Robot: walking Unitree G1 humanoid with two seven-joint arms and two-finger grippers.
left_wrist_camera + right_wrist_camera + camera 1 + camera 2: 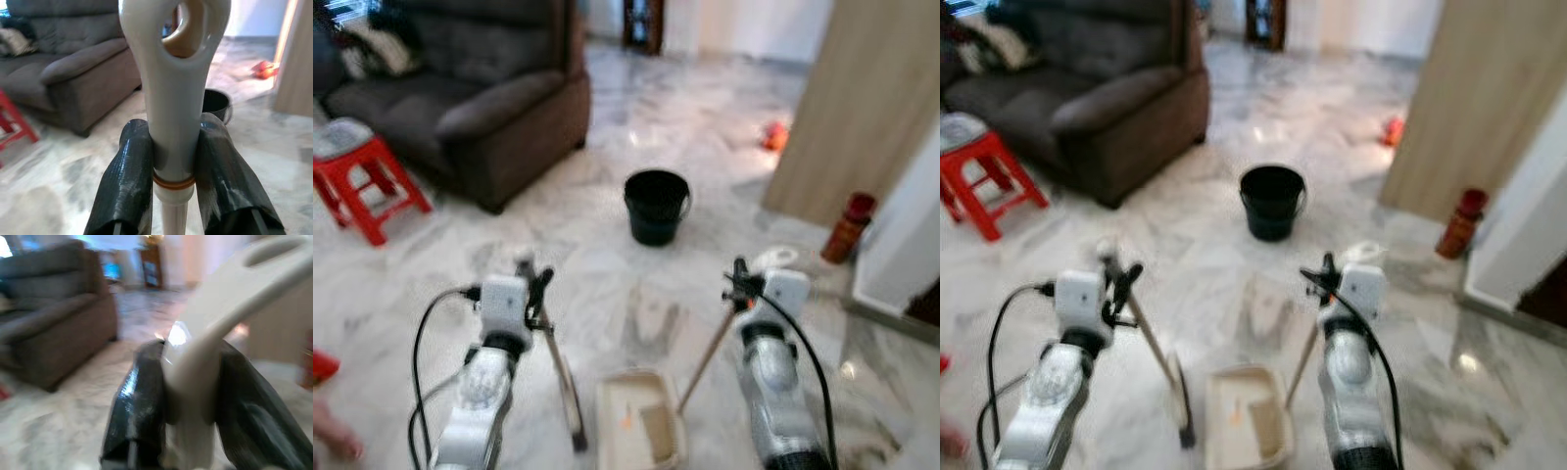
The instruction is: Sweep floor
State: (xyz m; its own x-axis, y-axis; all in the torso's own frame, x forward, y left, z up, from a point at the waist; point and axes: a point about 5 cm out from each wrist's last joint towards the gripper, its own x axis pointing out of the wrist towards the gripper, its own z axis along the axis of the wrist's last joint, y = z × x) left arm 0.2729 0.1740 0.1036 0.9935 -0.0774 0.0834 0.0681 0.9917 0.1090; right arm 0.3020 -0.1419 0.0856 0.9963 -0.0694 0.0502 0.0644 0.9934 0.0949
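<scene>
My left gripper (536, 286) is shut on the cream top of a broom handle (172, 98), its black fingers (128, 176) pressed on either side. The stick slants down to the broom head (574, 416) on the marble floor. My right gripper (740, 278) is shut on the cream grip of a dustpan handle (195, 357). That stick (709, 358) runs down to the beige dustpan (641, 423), which lies on the floor between my arms, right of the broom head. A small orange bit lies inside the pan.
A black bucket (656, 206) stands on the floor ahead. A brown sofa (480, 98) and a red stool (360, 181) are at the left. At the right are a wooden panel (871, 98) and a red bottle (849, 227). An orange object (773, 135) lies further off.
</scene>
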